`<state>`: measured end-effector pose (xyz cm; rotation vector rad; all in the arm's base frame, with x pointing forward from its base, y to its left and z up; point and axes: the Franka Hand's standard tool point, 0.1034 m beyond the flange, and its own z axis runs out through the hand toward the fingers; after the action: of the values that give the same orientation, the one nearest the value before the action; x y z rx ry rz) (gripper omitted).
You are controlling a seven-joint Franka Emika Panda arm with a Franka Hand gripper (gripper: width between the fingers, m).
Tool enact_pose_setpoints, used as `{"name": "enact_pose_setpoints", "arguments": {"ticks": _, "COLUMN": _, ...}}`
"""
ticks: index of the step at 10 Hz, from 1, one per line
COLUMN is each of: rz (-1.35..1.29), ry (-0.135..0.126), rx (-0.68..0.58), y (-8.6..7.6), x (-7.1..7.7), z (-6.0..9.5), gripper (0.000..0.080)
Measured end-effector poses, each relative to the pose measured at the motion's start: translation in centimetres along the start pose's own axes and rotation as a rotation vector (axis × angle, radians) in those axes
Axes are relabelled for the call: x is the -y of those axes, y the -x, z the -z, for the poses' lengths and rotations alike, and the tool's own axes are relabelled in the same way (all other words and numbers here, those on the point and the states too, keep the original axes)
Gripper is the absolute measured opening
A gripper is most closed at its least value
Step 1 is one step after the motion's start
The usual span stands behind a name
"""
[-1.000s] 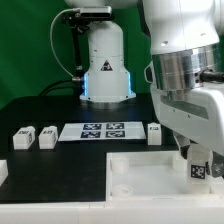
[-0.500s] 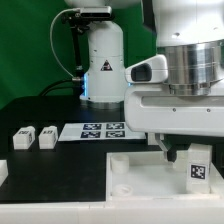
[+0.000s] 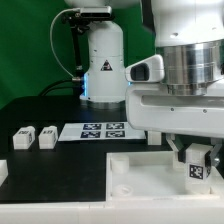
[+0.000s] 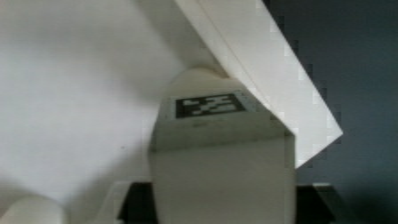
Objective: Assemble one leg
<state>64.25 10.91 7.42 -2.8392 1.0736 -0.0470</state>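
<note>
So the arm is parked low over the exterior view's right side, and its pincer (image 3: pixel 197 160) is clamped on the leg (image 3: pixel 197 168), a small white block with a black-and-white tag on its face. You can see dark fingers (image 3: pixel 181 152) hugging it on both sides, and the tag faces the camera. The leg sits right above the big white panel (image 3: pixel 140 175) near the panel's right-hand part in that view. Whether the bottom of the leg is actually touching the panel or just hanging a hair over it, I can't tell from this angle.

The wrist view backs up the grip: the leg (image 4: pixel 217 150) runs up the middle of the shot with its tag visible near the rounded end, dark pincer pads (image 4: pixel 128 198) on both flanks, and the panel's white surface (image 4: pixel 80 90) plus a raised edge right behind it.

Elsewhere on the black desk (image 3: pixel 60 100): 2 more small tagged blocks (image 3: pixel 34 137) sit side by side toward the exterior view's left, well apart from the arm. Just beside them, toward the middle, lies the marker board (image 3: pixel 100 130), flat on the desk. Another white piece (image 3: pixel 3 172) peeks in at the far left edge, mostly cut off. The robot base (image 3: pixel 103 60) stands at the back.
</note>
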Motion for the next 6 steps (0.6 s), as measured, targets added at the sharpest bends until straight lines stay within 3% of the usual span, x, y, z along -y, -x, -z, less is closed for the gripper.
{"name": "enact_pose_setpoints", "arguments": {"ticks": 6, "rz": -0.872, "ry": -0.012, "rx": 0.070, "y": 0.16, "x": -0.65, "z": -0.05, "gripper": 0.0295}}
